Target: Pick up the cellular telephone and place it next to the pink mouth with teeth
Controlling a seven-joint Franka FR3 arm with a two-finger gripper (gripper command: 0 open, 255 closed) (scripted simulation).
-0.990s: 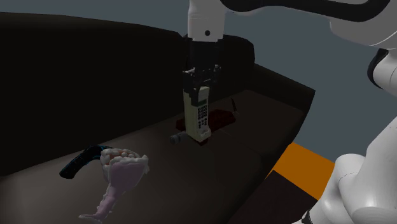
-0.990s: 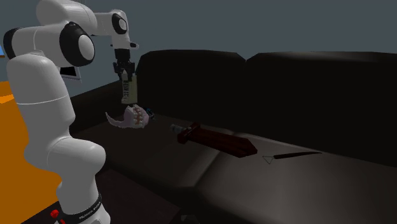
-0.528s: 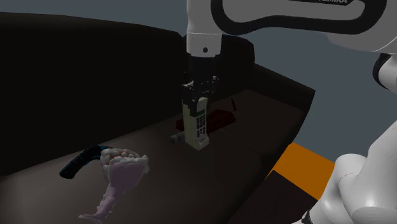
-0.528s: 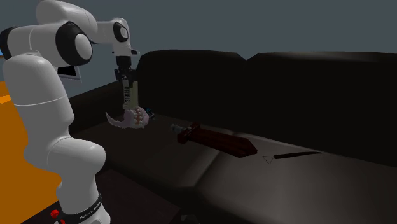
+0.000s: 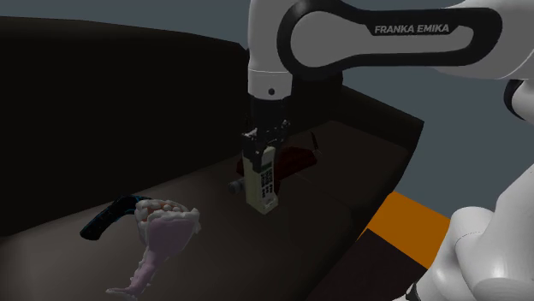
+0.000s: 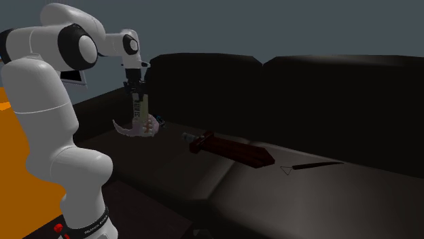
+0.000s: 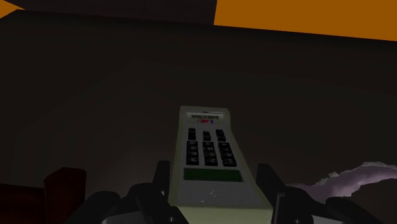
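The hand (image 5: pixel 262 147) is clamping the top of the pale cellular telephone (image 5: pixel 262 181). The phone is hanging upright, keypad showing, above the dark sofa (image 5: pixel 359 184) seat, apart from the pink mouth with teeth (image 5: pixel 168 224) lying toward the seat's end. The carry is seemingly being made. The next move is calling for travel toward the mouth, then lowering onto bare cushion just beside it.

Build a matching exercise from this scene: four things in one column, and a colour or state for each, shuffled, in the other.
Things:
1. phone
2. toothed mouth
3. long block
4. floor

Colours or states:
A. orange
B. pale pink
C. held by the gripper
D. dark red

Pairs: 1-C, 2-B, 3-D, 4-A.
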